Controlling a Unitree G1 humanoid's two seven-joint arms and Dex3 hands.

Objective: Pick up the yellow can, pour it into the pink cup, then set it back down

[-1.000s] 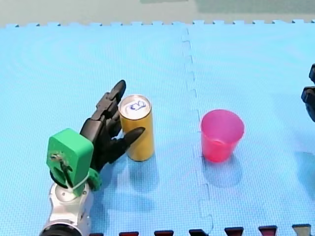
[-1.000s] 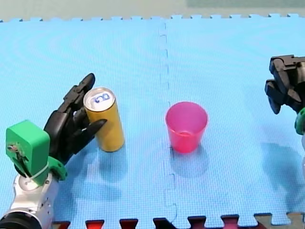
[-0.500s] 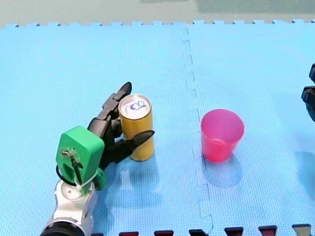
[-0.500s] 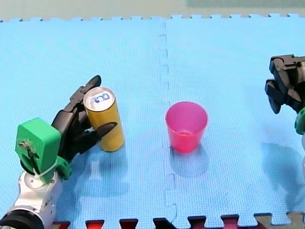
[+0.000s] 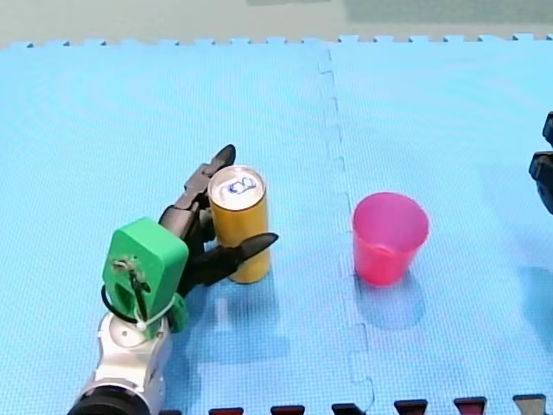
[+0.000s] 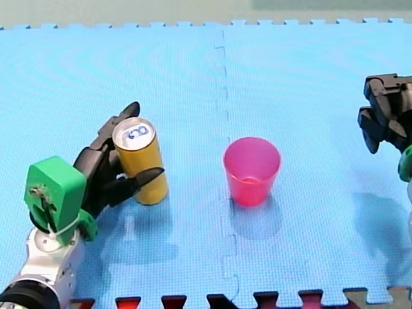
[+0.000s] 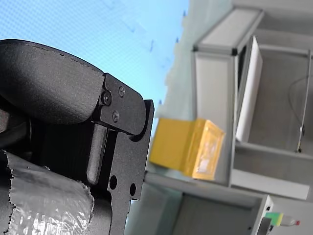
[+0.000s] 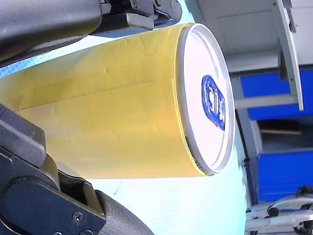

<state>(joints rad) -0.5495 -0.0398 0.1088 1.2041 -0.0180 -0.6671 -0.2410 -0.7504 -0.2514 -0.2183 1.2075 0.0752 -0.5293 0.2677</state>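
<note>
Since the frame a second ago, the left hand (image 5: 197, 238) has barely moved along the blue foam mat (image 5: 432, 112), and its thumb is still across the near face of the yellow can (image 5: 240, 226); can and cup have not shifted.

Nearest the robot, that hand now brackets the can: the thumb lies across the front of it low down, and the other fingers reach up behind it towards the rim. In the second wrist view, black fingers (image 8: 44, 19) flank the yellow wall on both sides, but the hand has yet to close around the can. The can stands upright on the mat with its silver top facing up; it is not lifted.

A little farther along to the right, the pink cup (image 5: 389, 238) stands upright, well apart from the can, just past the seam between mat tiles, and looks empty.

At the mat's right edge the right hand (image 6: 385, 119) hangs open and empty, well clear of the cup.

As for progress, only the reach looks done. The closing of the grasp, the lift, the carry to the cup, the pour and the return to the mat are all left.
</note>
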